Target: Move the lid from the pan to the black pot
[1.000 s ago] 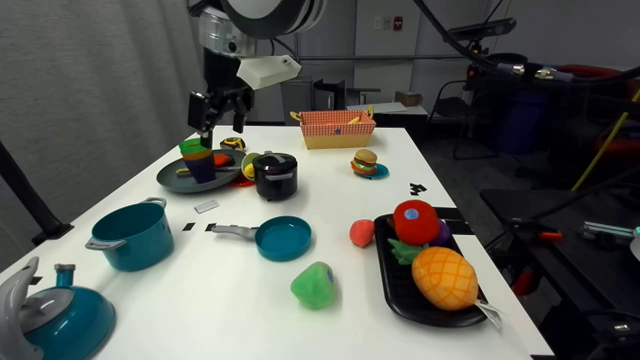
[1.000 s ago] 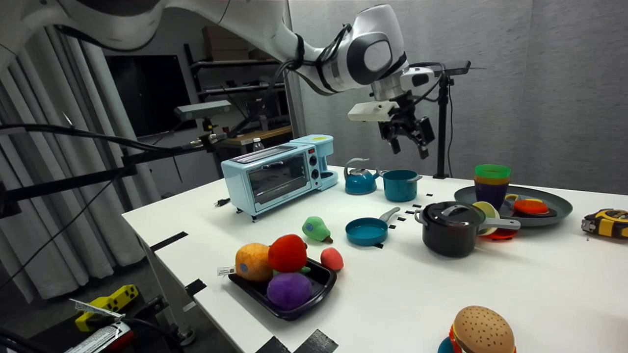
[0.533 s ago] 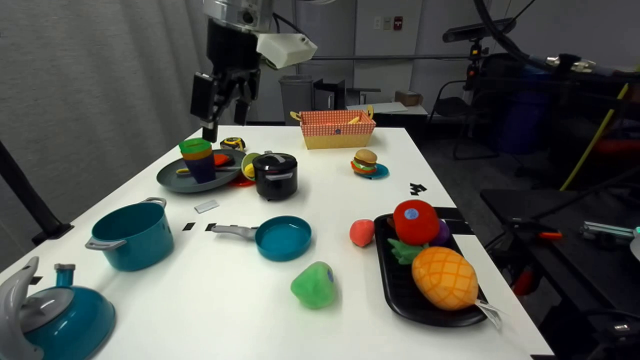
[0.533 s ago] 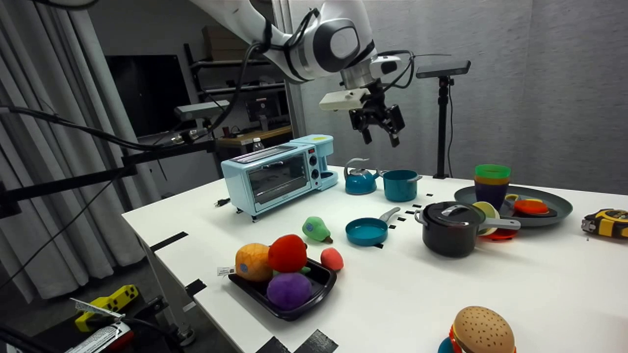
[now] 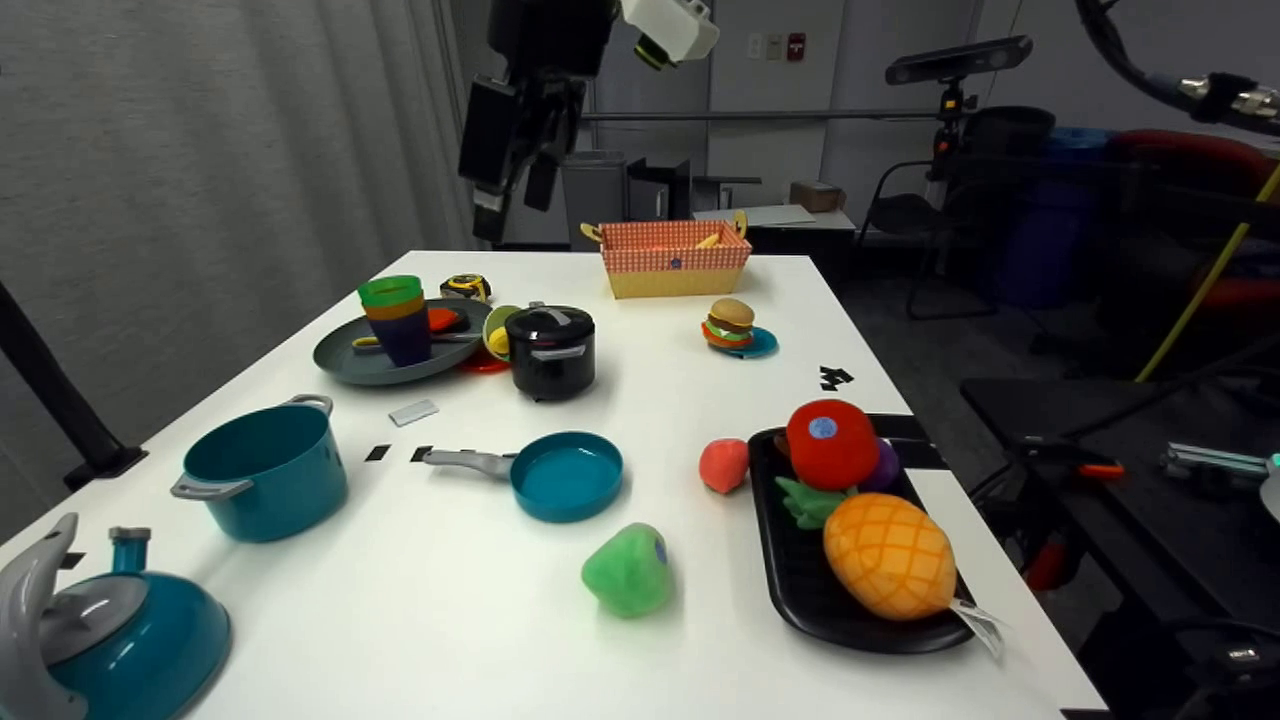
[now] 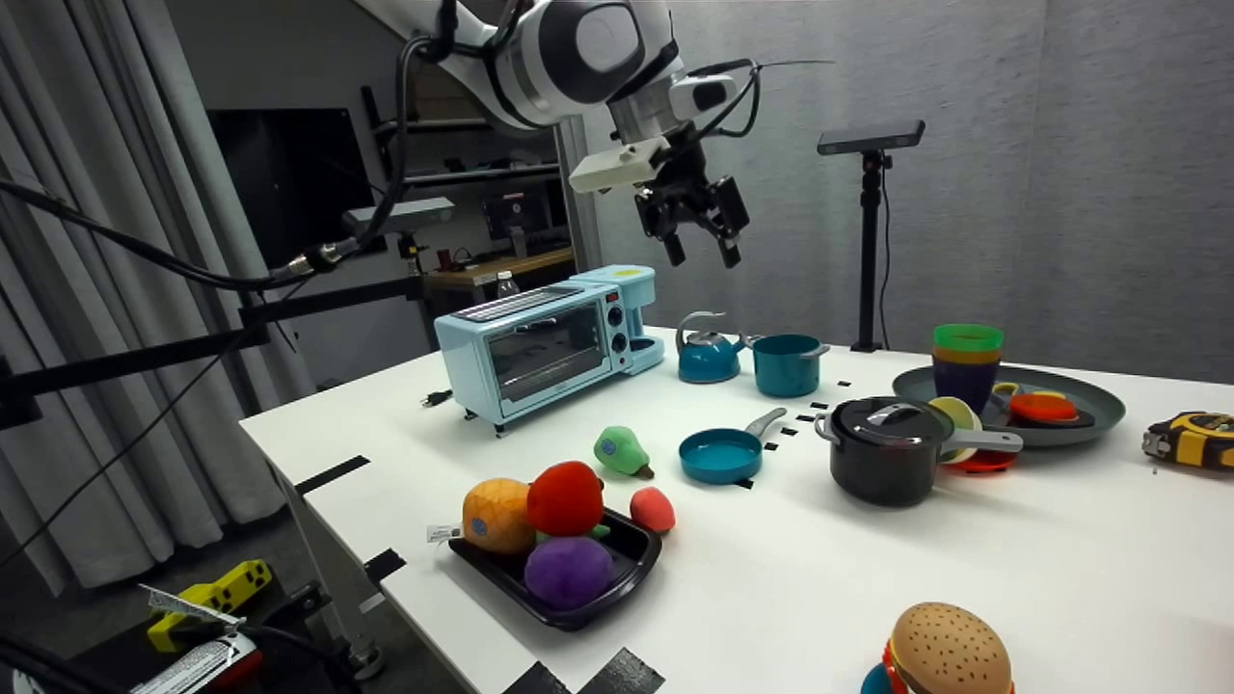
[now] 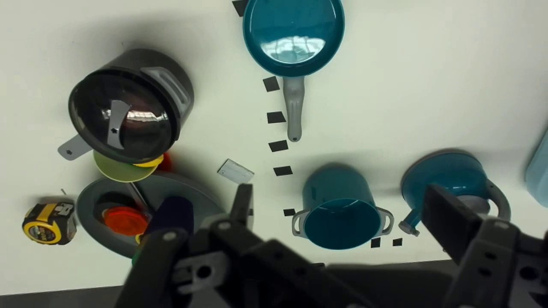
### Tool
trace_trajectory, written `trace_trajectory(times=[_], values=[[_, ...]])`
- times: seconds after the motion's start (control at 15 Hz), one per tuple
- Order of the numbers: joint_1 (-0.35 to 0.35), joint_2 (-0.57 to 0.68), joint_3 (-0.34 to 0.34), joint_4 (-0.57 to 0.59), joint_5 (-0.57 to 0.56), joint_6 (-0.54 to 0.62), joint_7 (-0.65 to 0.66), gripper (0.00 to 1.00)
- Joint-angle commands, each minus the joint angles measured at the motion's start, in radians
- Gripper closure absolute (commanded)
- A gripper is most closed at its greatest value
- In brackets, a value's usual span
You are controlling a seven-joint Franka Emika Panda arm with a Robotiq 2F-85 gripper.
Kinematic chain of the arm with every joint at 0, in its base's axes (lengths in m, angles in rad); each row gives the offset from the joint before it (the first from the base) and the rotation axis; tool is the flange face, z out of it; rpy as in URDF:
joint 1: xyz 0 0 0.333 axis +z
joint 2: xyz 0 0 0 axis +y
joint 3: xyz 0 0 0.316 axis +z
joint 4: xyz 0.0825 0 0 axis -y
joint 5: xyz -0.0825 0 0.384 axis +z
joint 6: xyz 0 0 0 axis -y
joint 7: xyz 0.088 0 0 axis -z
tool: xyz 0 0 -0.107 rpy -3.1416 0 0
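Okay, gripper is hanging above the table, jaws standing wide apart; lid is sitting on the black pot.
In wrist view, pan is lying near that pot, teal inside facing up. Green bowl is resting tilted just beyond the pot. Plate is lying past the bowl, carrying stacked cups, tape measure sitting just beside it. Teal pot and kettle are standing near each other, toward the table's far edge.

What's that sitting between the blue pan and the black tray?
A small pinkish-red toy, close by the tray; both exterior views show it between the tray and the pan.
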Motion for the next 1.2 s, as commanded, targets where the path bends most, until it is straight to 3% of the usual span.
trace_trajectory(times=[0.0,0.6,1.13], values=[[0.005,-0.093,-0.004,-0.117,-0.034,0.052,-0.016,0.00],[0.013,-0.142,-0.033,-0.202,-0.203,0.170,0.051,0.00],[0.004,-0.117,-0.023,-0.177,-0.181,0.148,0.037,0.00]])
